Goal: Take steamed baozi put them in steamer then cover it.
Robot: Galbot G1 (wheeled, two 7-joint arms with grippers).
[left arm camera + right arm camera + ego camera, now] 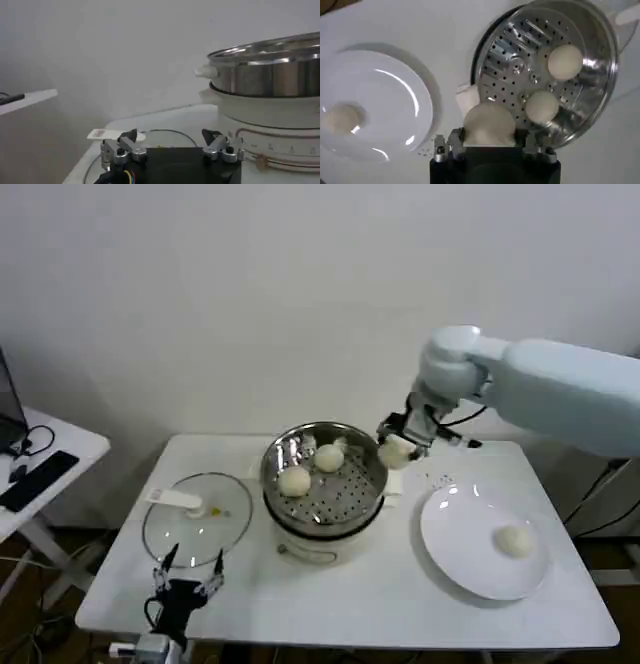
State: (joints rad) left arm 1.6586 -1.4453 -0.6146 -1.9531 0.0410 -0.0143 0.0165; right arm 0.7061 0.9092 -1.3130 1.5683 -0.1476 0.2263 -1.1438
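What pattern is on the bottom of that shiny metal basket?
Rows of small round holes across the shiny round stainless-steel steamer basket; clearest in the right wrist view.

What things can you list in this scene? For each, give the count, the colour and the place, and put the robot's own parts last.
Round smooth steamed baozi: four, cream-white; two in the steamer, one on the plate, one held at the steamer's right rim.
Shiny round steel steamer: one, silver on a white pot base; table centre.
Round clear glass cover: one, white handle; flat on the table, left of the steamer.
Flat round plate: one, white; right of the steamer.
Table: one, white.
Side desk: one, white, with dark devices; far left.
Right gripper: shut on a baozi.
Left gripper: open, at the near table edge by the cover.
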